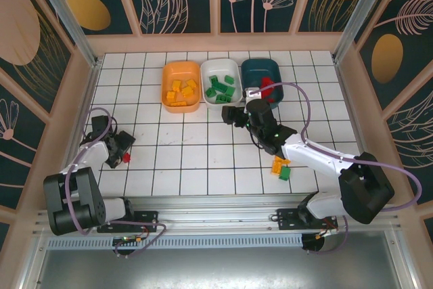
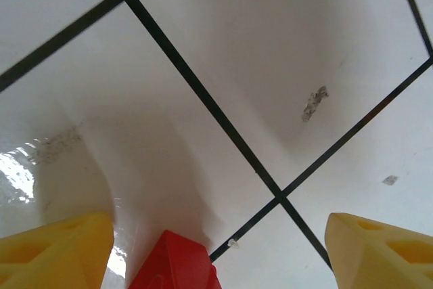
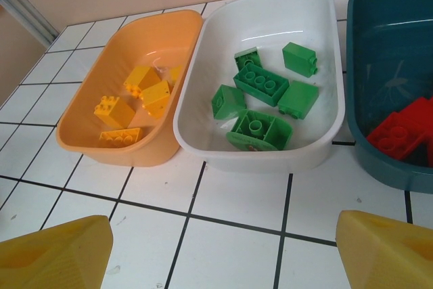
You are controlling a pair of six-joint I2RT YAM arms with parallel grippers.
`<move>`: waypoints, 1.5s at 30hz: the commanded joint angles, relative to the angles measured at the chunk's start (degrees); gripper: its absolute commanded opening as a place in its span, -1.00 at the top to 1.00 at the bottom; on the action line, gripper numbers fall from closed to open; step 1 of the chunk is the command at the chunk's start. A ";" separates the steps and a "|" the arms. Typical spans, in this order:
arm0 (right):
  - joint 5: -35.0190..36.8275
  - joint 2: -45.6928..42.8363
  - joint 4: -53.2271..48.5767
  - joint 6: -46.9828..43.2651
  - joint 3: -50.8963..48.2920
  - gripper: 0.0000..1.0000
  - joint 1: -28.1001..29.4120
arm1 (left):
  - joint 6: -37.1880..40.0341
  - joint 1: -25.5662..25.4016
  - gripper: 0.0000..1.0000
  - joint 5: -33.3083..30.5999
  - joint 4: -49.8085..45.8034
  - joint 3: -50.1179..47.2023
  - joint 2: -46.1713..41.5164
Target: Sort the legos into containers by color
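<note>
A red lego (image 2: 172, 262) lies on the white tiles between the yellow fingers (image 2: 57, 252) of my left gripper (image 2: 216, 235), nearer the left finger, with a gap on both sides. From above, the left gripper (image 1: 123, 150) stands low over this red lego (image 1: 126, 158) at the left. My right gripper (image 3: 223, 235) is open and holds nothing, over the tiles in front of the white tub (image 3: 203, 147). The orange tub (image 3: 74, 143) holds yellow legos (image 3: 145, 93). The white tub holds green legos (image 3: 260, 86), and the teal tub (image 3: 379, 45) holds red ones (image 3: 399, 130).
An orange lego (image 1: 279, 164) and a green lego (image 1: 285, 173) lie together on the tiles beside the right arm's forearm (image 1: 318, 156). The three tubs stand in a row at the back, close to the wooden wall (image 1: 216, 42). Wooden side walls border the table.
</note>
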 commanded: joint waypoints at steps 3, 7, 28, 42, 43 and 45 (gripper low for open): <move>0.03 -0.93 1.81 -0.61 0.36 -0.73 0.36 | 2.48 -0.25 -0.48 1.22 4.23 -1.70 1.53; -0.56 -0.49 1.85 -0.43 0.58 -0.73 0.35 | 2.43 -2.11 -0.31 1.34 5.37 -2.14 1.88; -0.35 -0.22 1.24 -0.78 1.04 -0.71 0.32 | 1.57 -7.28 0.62 2.49 5.88 -2.19 1.46; -0.30 -0.57 1.06 -0.79 0.99 -0.71 0.34 | 0.29 -8.81 0.71 6.55 7.88 -1.73 0.60; -0.34 -0.58 0.98 -0.78 0.95 -0.70 0.35 | 0.12 -8.90 0.73 7.05 7.92 -1.57 0.41; -0.34 -0.66 0.89 -0.78 0.97 -0.71 0.34 | -0.09 -9.08 0.77 7.98 7.80 -1.40 0.04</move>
